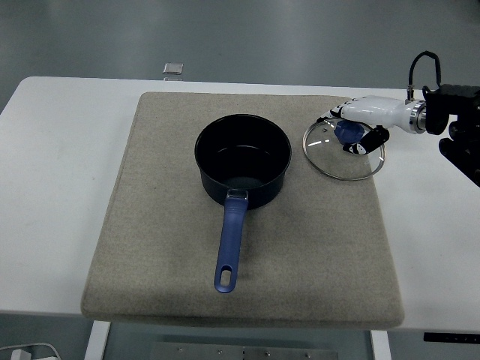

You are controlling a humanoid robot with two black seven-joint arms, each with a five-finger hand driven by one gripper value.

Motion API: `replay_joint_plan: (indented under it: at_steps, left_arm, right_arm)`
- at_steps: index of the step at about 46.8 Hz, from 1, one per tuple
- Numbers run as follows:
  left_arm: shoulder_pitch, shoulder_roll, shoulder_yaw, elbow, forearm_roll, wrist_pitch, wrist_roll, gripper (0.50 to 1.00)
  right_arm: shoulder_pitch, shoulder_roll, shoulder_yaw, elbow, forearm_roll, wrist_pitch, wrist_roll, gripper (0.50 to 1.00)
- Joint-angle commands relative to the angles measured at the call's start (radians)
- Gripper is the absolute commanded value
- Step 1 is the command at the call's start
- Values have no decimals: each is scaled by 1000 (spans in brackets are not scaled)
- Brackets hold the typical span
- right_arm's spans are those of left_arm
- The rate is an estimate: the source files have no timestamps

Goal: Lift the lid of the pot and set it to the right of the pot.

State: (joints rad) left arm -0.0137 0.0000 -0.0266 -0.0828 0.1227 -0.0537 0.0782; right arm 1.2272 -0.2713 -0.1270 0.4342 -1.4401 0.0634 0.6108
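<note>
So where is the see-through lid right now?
In the head view the glass lid lies flat on the right part of the grey mat, to the right of the open blue pot, with the right hand at its blue knob.

A coarse, matt woven mat of grey-beige cloth covers my smooth white table. At the mat's centre, the pot shows a dark, glossy enamel-like finish inside and out, its long handle in smooth blue plastic joined by a small bright metal bracket. To the pot's right, the lid is clear glass ringed in polished metal, with a blue plastic knob. Over that knob, my right hand wears a glossy white plastic shell with black fingertips.
</note>
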Motion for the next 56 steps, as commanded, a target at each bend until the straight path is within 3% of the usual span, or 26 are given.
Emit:
replay_joint_plan:
  at_steps: [1,56]
  left_arm:
    - [0,0,0,0,0,0,0,1000]
    - [0,0,-1,0,0,0,0,1000]
  right_arm:
    - [2,1,1,0,0,1,0,915]
    - [144,-45,6,0,1,-4,0,915]
